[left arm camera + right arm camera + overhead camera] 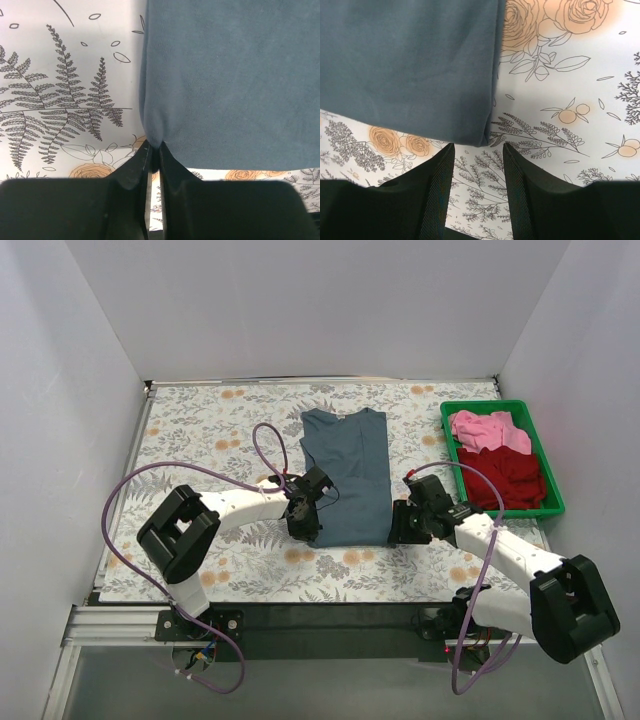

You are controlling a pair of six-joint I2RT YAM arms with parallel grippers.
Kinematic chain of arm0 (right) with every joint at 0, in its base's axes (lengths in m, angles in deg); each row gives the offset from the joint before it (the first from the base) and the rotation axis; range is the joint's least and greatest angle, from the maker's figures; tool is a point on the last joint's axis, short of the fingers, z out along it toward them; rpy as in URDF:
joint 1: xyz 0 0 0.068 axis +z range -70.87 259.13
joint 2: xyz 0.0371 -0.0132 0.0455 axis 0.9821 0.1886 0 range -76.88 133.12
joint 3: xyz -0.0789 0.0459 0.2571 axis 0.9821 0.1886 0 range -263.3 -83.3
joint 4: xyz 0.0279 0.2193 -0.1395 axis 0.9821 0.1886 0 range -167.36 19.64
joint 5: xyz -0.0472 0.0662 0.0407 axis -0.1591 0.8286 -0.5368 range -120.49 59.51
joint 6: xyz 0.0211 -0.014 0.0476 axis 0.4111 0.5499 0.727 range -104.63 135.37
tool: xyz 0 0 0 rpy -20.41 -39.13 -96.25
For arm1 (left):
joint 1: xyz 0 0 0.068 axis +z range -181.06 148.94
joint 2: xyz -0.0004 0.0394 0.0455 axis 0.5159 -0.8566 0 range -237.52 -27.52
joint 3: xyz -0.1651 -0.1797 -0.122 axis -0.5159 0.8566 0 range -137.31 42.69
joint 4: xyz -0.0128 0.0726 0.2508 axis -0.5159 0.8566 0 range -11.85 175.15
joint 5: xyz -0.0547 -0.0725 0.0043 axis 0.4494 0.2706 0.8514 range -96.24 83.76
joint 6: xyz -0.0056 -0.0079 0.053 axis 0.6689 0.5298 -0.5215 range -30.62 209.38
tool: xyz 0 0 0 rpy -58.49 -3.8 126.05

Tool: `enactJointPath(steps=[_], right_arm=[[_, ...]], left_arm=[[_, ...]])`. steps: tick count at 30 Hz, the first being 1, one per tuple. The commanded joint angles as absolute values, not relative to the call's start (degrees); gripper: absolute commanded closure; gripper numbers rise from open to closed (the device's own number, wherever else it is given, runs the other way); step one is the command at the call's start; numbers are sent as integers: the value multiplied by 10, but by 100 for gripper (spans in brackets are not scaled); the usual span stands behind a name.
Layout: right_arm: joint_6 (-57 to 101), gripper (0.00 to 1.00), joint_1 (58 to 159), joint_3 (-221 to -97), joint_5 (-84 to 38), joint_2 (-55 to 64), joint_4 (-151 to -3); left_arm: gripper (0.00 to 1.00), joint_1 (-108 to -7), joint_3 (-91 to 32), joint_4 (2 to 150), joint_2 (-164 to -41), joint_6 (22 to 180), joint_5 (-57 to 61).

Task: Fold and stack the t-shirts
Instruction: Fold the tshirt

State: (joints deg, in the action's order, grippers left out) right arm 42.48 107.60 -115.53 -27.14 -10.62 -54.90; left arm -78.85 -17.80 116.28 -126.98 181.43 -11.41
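Top external view, reading from the left of the blue shirt [348,475]: the left fingers [305,527] sit at its near left corner, at the hem end. The left wrist view shows them pressed together on that corner, pinching a small pucker of the cloth where the side edge meets the hem [152,140].

The blue shirt itself lies flat as a narrow panel on the flowered tabletop [200,440], collar at the far end and hem toward the arms.

At its near right corner are the right fingers [399,531]. In the right wrist view they are spread apart, holding nothing, with the corner [485,137] just ahead of the gap between them and not touching either one.

Right of the blue shirt, well apart from it, a green bin [553,503] holds a pink shirt [482,430] at its far end and a red shirt [505,477] bunched nearer the arms.
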Motion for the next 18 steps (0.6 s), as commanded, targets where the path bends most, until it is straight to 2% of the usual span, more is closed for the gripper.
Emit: enactJointPath(steps=[1,18], right_arm=[[451,57,1086,-1177,-295,-90,-544],[485,61,1149,-1176,-395,-3,-518]], left_arm=[[94,-793,-171,1180,-1275,1817,-123],[96,-793,-162,1170,-1259,1805,-117]])
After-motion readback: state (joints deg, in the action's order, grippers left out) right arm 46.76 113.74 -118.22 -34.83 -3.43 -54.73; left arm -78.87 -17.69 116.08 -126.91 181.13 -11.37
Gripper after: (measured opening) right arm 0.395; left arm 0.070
